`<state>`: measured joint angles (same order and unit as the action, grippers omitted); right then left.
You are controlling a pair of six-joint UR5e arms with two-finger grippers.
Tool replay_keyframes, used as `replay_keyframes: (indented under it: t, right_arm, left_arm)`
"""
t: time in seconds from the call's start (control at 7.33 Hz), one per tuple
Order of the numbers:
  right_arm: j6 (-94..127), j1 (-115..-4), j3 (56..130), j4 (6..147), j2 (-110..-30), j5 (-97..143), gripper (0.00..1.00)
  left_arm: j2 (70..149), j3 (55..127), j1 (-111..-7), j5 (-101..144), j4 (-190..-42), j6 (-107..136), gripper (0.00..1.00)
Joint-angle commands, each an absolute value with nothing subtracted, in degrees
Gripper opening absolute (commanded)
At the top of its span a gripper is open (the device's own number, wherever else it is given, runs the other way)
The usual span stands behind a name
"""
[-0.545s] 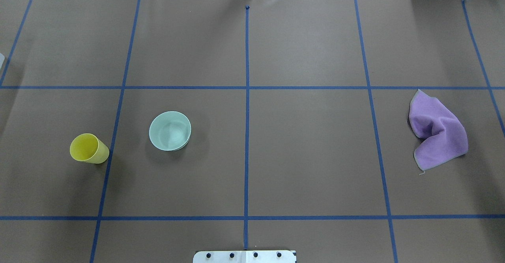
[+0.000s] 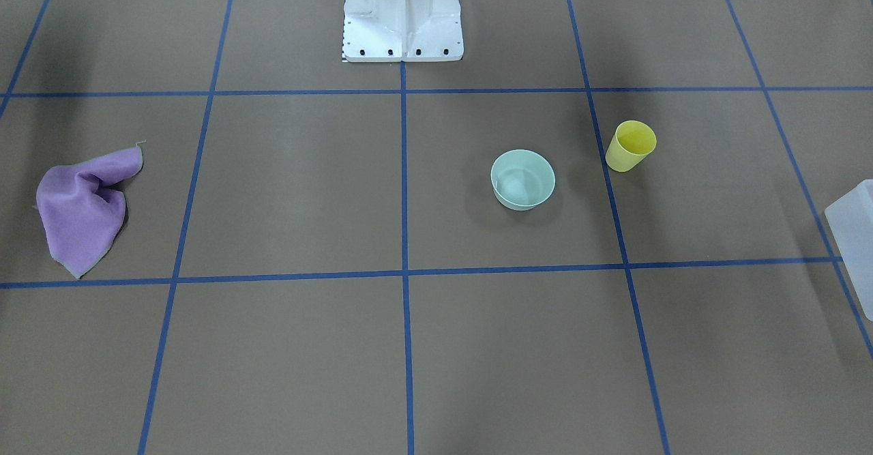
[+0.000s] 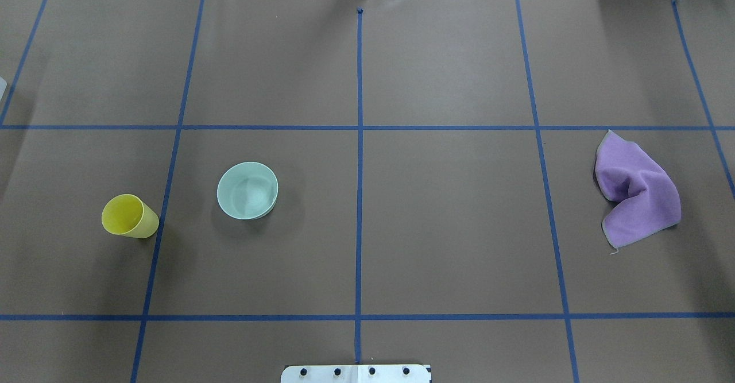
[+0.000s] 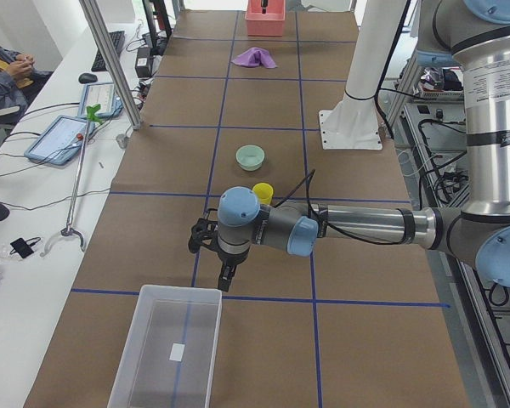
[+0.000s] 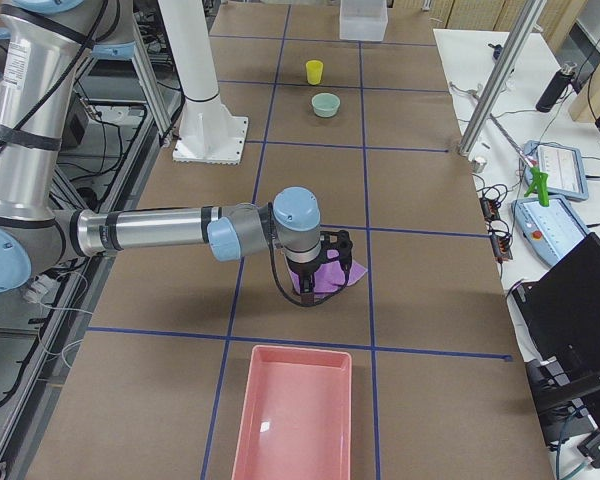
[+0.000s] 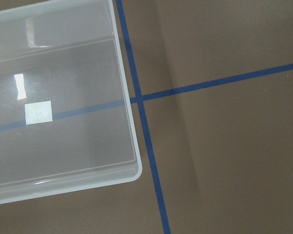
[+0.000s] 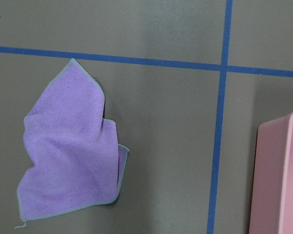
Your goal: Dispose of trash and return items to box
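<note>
The yellow cup [image 3: 130,216] stands with its mouth up on the robot's left side of the brown surface [image 3: 453,228]. The green bowl [image 3: 247,190] sits near it, not touching, a bit closer to the middle. Both look empty.

The box [image 4: 168,348] lies at the far left end of the surface, well apart from the cup. It is empty too, with only a small white sticker on its floor. So no item is back in the box yet.

The left end effector [image 4: 212,255] hangs over the surface between the box and the cup, just beside a corner of the box. Its fingers are spread wide.

The right end effector [image 5: 320,285] hangs just beside the purple cloth [image 3: 635,196], which lies crumpled on the right side. Its fingers are spread wide too. A pink tray [image 5: 293,420] waits at the right end, near the cloth.

I think the cloth is the trash and the pink tray is where it goes. That is likely why each arm waits on its own side: the left one by the box for the cup and bowl, the right one by the cloth.

The cup is tall and light, so a bump on its side could tip it
</note>
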<state>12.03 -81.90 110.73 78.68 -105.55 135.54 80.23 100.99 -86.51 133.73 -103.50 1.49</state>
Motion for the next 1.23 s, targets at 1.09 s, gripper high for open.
replay_keyframes:
  t: [1.09]
  right_arm:
    - [12.7,-81.4,108.4,78.0,-102.7,137.3,1.00]
  left_arm:
    - [85.6,114.5,-57.5,126.0,-103.5,46.2,0.98]
